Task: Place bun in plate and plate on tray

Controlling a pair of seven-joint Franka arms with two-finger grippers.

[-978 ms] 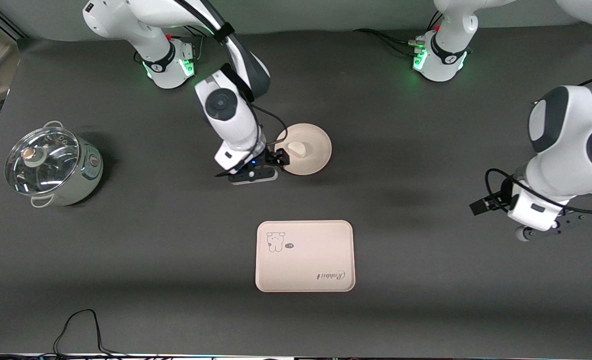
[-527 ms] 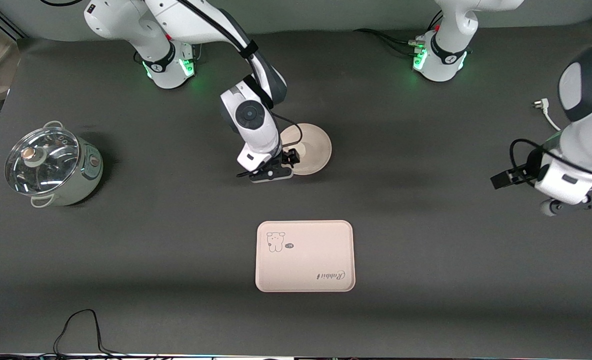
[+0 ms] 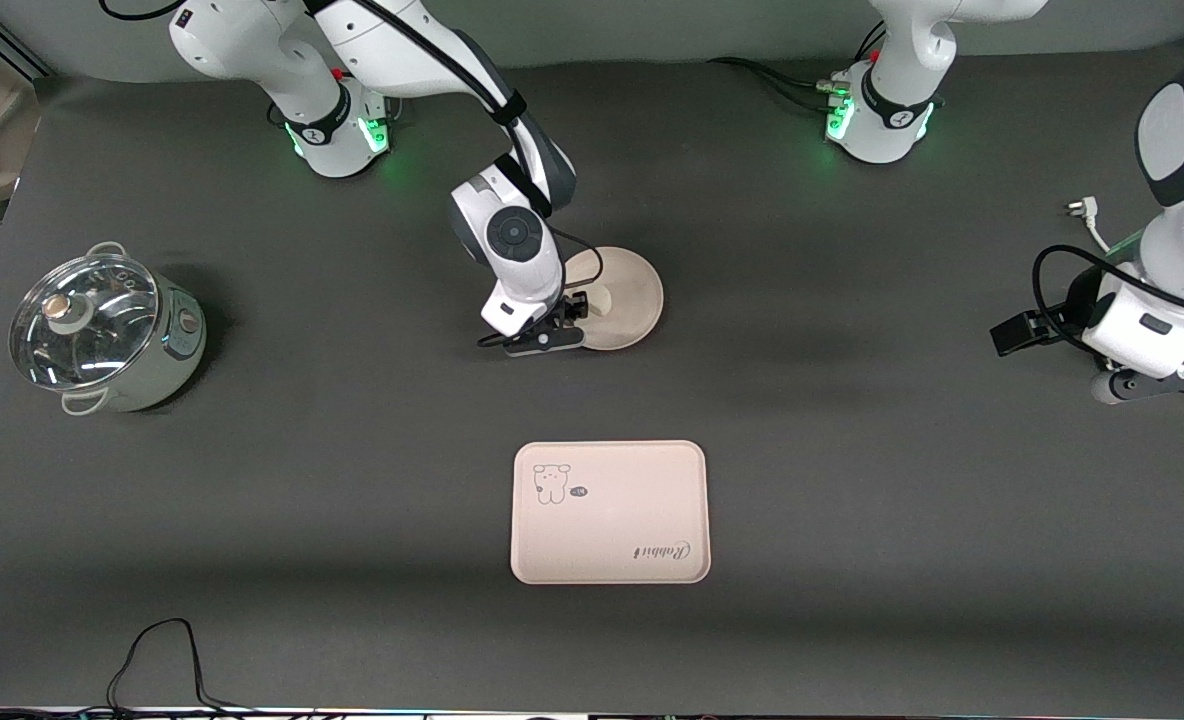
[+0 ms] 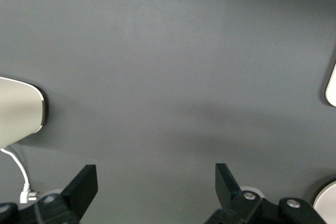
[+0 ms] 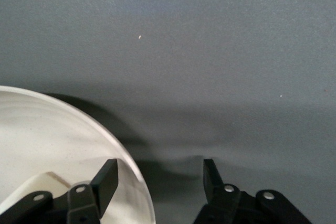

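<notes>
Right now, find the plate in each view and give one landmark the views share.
Front view: the plate lies mid-table, farther from the camera than the tray, partly under the right gripper.
Right wrist view: its rim curves between that gripper's open fingers.
Left wrist view: I cannot tell if it shows.
Shared landmark: the dark table.

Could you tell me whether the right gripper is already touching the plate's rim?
Cannot tell. In the right wrist view the right gripper straddles the plate rim, fingers open, but no gap or contact shows plainly.
</notes>
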